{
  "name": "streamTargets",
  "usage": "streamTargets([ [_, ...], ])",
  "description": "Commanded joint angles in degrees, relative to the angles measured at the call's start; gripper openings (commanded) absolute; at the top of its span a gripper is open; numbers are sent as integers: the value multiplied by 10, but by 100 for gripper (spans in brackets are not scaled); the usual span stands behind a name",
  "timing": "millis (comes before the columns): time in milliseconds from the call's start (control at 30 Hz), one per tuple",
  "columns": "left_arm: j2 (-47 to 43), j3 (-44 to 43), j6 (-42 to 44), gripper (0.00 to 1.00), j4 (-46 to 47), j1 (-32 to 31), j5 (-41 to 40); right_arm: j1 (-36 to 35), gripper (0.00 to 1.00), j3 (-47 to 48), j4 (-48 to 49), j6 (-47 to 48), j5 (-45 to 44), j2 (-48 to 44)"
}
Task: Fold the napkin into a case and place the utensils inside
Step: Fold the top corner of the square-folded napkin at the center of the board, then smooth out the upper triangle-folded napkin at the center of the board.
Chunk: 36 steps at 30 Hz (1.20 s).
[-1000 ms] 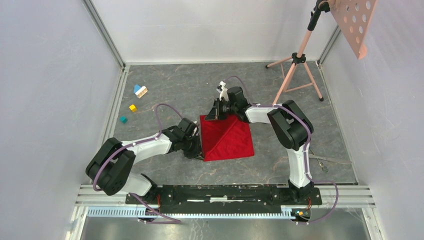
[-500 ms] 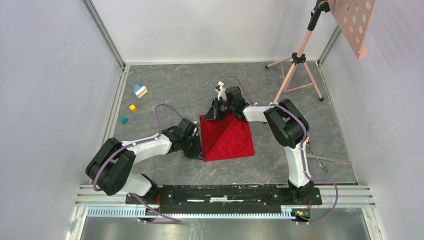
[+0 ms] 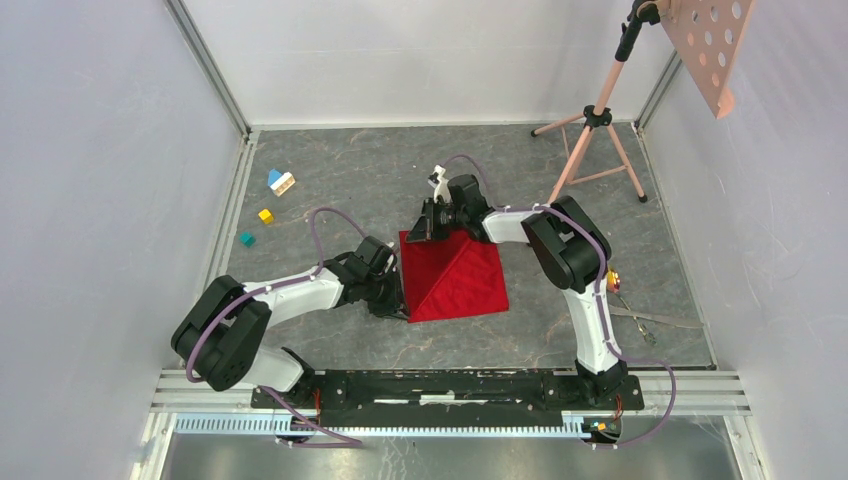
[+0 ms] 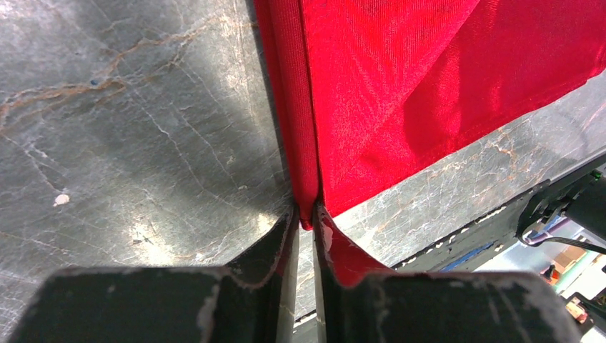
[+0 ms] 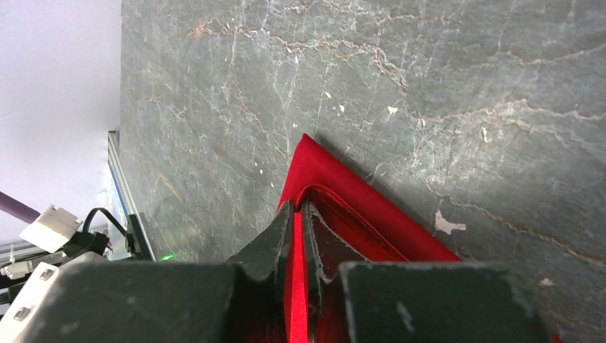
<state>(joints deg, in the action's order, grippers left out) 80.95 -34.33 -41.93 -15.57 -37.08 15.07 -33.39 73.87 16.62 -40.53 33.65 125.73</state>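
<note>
The red napkin (image 3: 455, 278) lies in the middle of the table as a rough square with a diagonal fold across it; no case is in view. My left gripper (image 3: 403, 312) is at its near left corner, where the left wrist view shows the jaws (image 4: 307, 214) pinching the napkin's (image 4: 400, 93) doubled edge. At the far left corner is my right gripper (image 3: 418, 235), and the right wrist view shows its jaws (image 5: 296, 207) nearly together with the napkin's (image 5: 357, 193) hem between them. Slim metal utensils (image 3: 640, 322) lie near the table's right edge, behind the right arm.
Small toy blocks sit at the far left: a blue and white one (image 3: 281, 181), a yellow one (image 3: 265, 215) and a teal one (image 3: 246, 239). A pink tripod stand (image 3: 590, 130) is at the back right. Walls close in the left, right and back sides.
The right arm has shifted slightly left at the far corner, and its elbow has swung in. The left arm and the napkin have hardly moved.
</note>
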Motion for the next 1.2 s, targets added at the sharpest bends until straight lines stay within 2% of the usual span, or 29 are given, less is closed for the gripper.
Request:
streamTargets([
  [0,-4,8,-11,22,-16,0,-27,0,13,35,23,7,6,5],
  [133,-10,5,-12,26,-17,0,-34,4,19,51,22,9,12,12],
  [300,-27,1,-16,30,-32,0,-36,6,34,68,13,17,41,2],
  [400,-58,-5,-14,34,-69,1,-45,12,40,82,-35,60,46,-38],
  [533,-124,-24,-11,40,-132,4,-72,23,51,65,-145,169,35,-129],
  [600,-145,-41,-9,49,-148,13,-69,33,55,30,-199,235,4,-173],
  [667,-145,-66,-8,61,-144,23,-57,49,59,-25,-212,264,-31,-219],
  [733,-116,-105,1,69,-140,31,-56,76,60,-86,-191,267,-31,-249],
  [833,-31,-187,23,75,-133,47,-60,125,59,-143,-138,252,11,-258],
  [1033,149,-354,89,77,-171,52,-173,164,52,-149,-140,274,10,-241],
  [1167,233,-419,112,74,-196,58,-220,176,45,-142,-134,274,9,-218],
])
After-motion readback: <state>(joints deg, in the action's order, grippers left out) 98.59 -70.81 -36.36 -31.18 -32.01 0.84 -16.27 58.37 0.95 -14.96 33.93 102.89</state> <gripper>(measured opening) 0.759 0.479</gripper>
